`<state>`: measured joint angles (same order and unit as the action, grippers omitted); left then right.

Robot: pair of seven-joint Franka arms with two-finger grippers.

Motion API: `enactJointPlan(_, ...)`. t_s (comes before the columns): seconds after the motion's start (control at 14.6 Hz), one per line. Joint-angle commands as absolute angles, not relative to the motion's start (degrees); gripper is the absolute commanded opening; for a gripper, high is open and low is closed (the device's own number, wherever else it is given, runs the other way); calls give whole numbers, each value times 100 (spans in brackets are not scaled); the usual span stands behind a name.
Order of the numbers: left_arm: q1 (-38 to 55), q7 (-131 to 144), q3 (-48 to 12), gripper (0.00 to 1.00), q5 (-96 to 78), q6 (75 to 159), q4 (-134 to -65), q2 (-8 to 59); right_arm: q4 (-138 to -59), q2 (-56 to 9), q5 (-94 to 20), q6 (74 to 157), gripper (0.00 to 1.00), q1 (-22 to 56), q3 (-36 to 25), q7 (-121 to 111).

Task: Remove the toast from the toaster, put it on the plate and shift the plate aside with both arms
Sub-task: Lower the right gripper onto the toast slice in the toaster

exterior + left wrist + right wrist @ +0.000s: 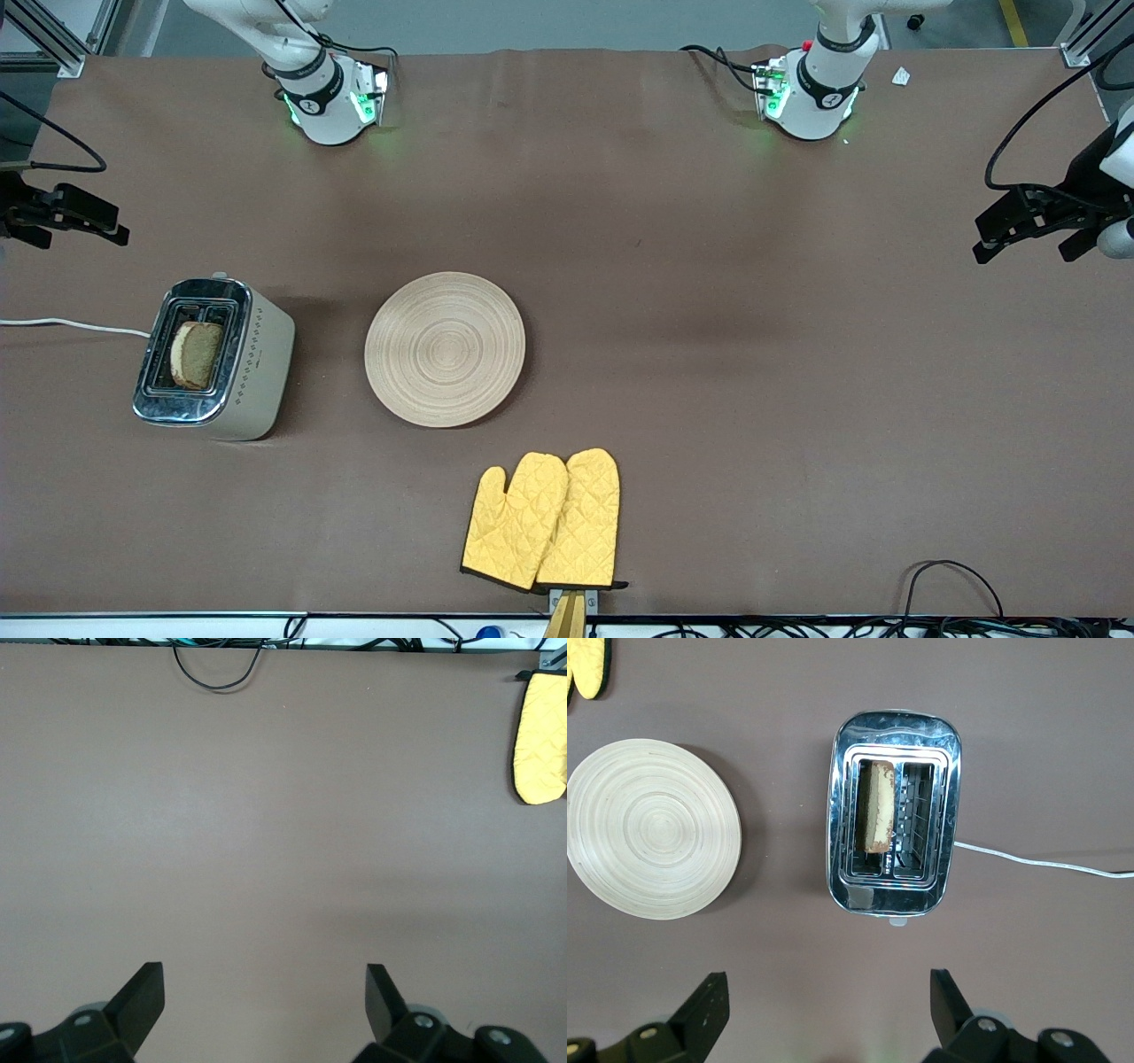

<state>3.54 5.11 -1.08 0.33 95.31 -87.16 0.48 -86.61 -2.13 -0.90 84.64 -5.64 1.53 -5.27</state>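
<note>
Both end effectors, left (264, 992) and right (829, 997), gape empty; one toast (197, 355) in one toaster (213, 358), one plate (445, 349).

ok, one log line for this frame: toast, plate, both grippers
brown wholegrain toast: in silver toaster slot | round tan wooden plate: bare, beside toaster | left gripper: open, over bare table | right gripper: open, above toaster

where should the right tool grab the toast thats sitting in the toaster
Grip the toast by its exposed top edge, coming straight down from above. It stands upright on edge in one slot of the toaster, so only its upper part shows; the slot walls block the rest. Pinch across its thin faces. The right tool is open over the table beside the toaster, probably best placed.
</note>
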Motion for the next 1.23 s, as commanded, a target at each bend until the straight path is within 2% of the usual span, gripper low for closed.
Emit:
enactJointPlan(0.0, 369, 554, -123, 100, 61, 9387, -8612, 106, -8675, -141, -149, 8420, 100, -650, 229, -466)
enactJointPlan(0.55, 404, 642, -123, 100, 123, 9369, -8578, 123, -8832, -298, -132, 8543, 100, -694, 202, -527)
enactJointPlan(0.68, 422, 633, -123, 100, 123, 9369, -8578, 132, -8894, -544, 366, 8674, 100, -572, 220, -466)
enactJointPlan(0.82, 422, 598, -123, 100, 123, 9369, -8587, 132, -9095, -816, 431, 9085, 100, -562, 220, -396)
enactJointPlan(1.03, 413, 580, -132, 100, 123, 9369, -8596, 123, -9763, -948, 431, 10131, 100, -606, 211, -404)
enactJointPlan(1.16, 422, 571, -132, 100, 123, 9369, -8596, 123, -9844, -1238, 431, 10414, 100, -685, 193, -404)
